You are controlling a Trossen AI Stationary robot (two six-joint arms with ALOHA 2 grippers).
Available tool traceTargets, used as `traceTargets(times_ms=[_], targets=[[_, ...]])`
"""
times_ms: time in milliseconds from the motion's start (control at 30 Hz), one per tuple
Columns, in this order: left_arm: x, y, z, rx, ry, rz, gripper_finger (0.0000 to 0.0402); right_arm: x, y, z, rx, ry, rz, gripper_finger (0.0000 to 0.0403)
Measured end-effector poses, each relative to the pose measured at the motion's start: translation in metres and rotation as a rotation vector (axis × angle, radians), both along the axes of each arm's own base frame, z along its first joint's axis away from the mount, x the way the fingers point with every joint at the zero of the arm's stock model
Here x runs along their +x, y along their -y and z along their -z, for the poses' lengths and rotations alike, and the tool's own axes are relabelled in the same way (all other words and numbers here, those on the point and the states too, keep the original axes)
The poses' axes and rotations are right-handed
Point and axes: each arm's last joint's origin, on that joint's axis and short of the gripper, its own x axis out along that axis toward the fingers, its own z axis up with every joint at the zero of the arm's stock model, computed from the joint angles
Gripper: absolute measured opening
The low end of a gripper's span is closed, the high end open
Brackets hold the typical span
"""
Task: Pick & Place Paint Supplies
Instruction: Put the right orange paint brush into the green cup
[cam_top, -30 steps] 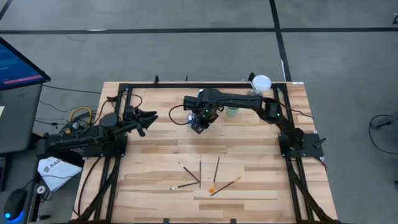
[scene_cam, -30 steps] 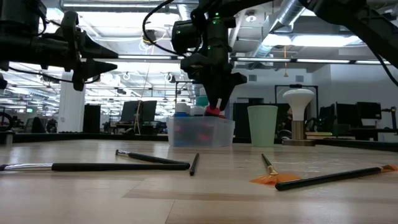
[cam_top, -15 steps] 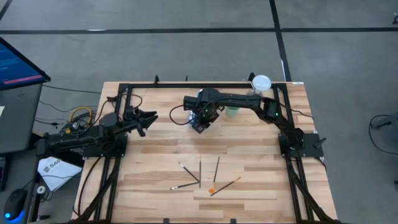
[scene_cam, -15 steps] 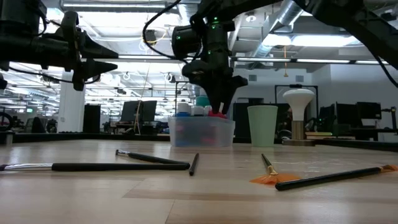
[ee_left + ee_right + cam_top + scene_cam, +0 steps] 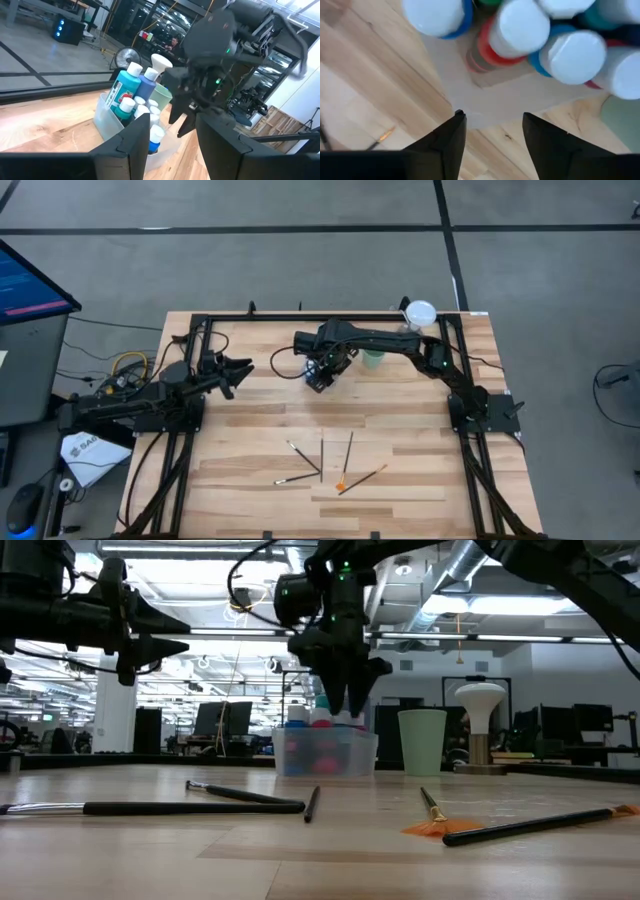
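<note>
A clear tray (image 5: 300, 756) at the far middle of the table holds several white-capped paint bottles (image 5: 131, 95), blue, teal and red. My right gripper (image 5: 346, 708) hangs open just above them, fingers pointing down, nothing between them. Right below it a red bottle (image 5: 516, 29) stands in the tray (image 5: 485, 97) among the others. Several paintbrushes (image 5: 322, 460) lie flat on the near part of the table (image 5: 250, 480). At the table's left my left gripper (image 5: 240, 369) waits open and level, well above the wood.
A pale green cup (image 5: 422, 742) stands just right of the tray. A white lamp-like object (image 5: 480, 696) sits at the far right corner. Bare wood lies between the tray and the brushes (image 5: 190, 807). Black frame rails (image 5: 300, 317) run along the table's edges.
My right gripper has opened over the tray and let go of the red bottle. The bottle, held at the fingertips just above the tray a second ago, now stands down among the other bottles.
</note>
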Motion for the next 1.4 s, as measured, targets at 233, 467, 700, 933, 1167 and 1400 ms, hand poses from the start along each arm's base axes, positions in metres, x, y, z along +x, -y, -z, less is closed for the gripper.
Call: traceTargets(times_ms=[233, 467, 700, 933, 1167, 1400], targets=[[0.0, 0.0, -0.001, 0.002, 0.006, 0.0, 0.0154, 0.001, -0.015, -0.041, -0.015, 0.063, -0.065, 0.0163], [0.0, 0.0, -0.001, 0.002, 0.006, 0.0, 0.0154, -0.018, -0.061, -0.088, -0.041, 0.139, -0.169, 0.0144], [0.0, 0.0, 0.0, 0.004, -0.003, 0.0, 0.0154, -0.033, -0.117, -0.123, -0.365, 0.242, -0.238, 0.0132], [0.001, 0.0, 0.001, 0.001, -0.016, 0.005, 0.0154, -0.045, -0.14, -0.141, -0.468, 0.315, -0.231, 0.0104], [0.002, 0.001, 0.001, 0.002, -0.016, 0.037, 0.0154, -0.1, -0.157, -0.154, -0.401, 0.308, -0.1, 0.0083], [0.002, 0.001, 0.0, -0.004, 0.001, 0.038, 0.0154, -0.169, -0.164, -0.151, -0.338, 0.36, 0.157, 0.0082]])
